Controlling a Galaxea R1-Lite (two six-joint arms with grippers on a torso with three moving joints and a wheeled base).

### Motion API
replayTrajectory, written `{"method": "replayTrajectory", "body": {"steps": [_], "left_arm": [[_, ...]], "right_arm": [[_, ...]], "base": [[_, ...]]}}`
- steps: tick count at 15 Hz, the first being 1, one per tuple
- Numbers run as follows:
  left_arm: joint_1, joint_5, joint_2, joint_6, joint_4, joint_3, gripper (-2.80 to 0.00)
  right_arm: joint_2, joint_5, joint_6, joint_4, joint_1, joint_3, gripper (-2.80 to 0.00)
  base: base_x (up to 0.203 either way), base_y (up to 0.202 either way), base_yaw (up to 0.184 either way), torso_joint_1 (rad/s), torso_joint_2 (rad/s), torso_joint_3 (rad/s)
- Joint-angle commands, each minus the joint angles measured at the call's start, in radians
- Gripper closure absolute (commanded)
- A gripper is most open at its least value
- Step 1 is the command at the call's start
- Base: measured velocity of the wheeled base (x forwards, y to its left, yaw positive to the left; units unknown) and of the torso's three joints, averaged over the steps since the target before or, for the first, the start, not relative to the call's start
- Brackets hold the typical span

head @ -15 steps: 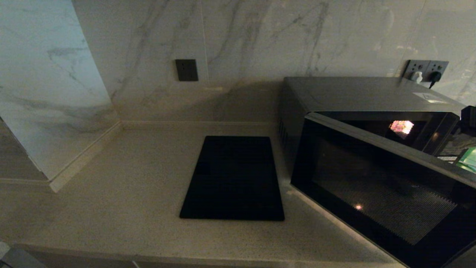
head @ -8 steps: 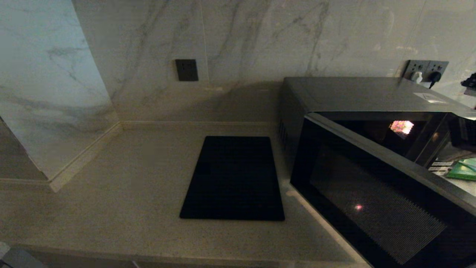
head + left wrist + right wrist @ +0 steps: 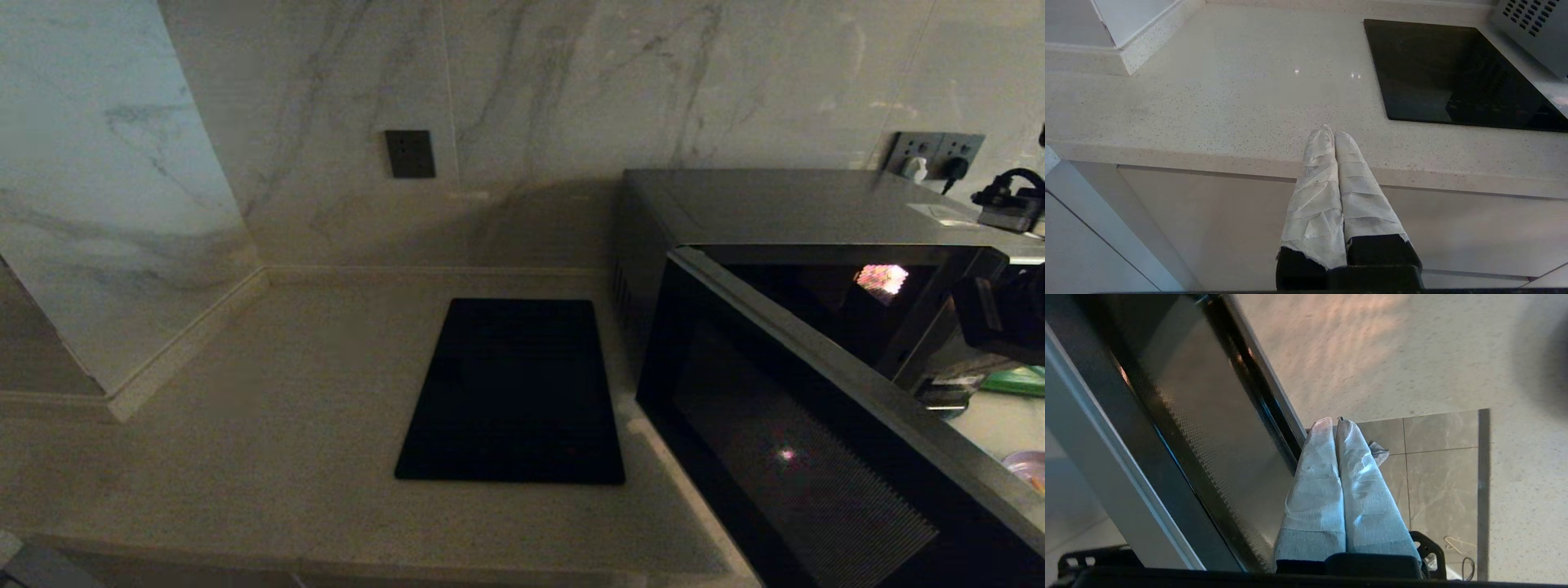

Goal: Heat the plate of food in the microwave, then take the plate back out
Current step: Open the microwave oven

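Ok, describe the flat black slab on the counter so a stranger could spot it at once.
Find the microwave, the big dark box on the right of the pale speckled counter. On the counter to its left lies the cooktop: a flat, glossy black rectangle set flush with the stone, unlike the tall oven.

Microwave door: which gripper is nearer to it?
Right. The right gripper sits shut beside the open microwave door; the left gripper hangs shut at the counter's front edge, far off.
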Motion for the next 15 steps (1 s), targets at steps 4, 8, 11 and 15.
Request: {"method": "replayTrajectory", "body": {"steps": [4, 8, 11, 15], "left_arm": [[0.000, 0.000, 0.002, -0.001, 0.000, 0.000, 0.00], [0.000, 0.000, 0.002, -0.001, 0.000, 0.000, 0.00], [0.000, 0.000, 0.001, -0.001, 0.000, 0.000, 0.00], [0.000, 0.000, 0.000, -0.001, 0.000, 0.000, 0.00]], "right_arm": [[-0.020, 0.000, 0.047, 0.007, 0.115, 0.013, 0.00], [-0.026, 0.000, 0.106, 0.013, 0.230, 0.017, 0.00], [-0.025, -0.001, 0.143, 0.013, 0.290, 0.018, 0.00], [-0.020, 0.000, 0.174, 0.013, 0.353, 0.017, 0.00]], "base": [[0.000, 0.000, 0.000, 0.000, 0.00, 0.000], [0.000, 0.000, 0.000, 0.000, 0.00, 0.000], [0.000, 0.000, 0.000, 0.000, 0.00, 0.000], [0.000, 0.000, 0.000, 0.000, 0.00, 0.000]]}}
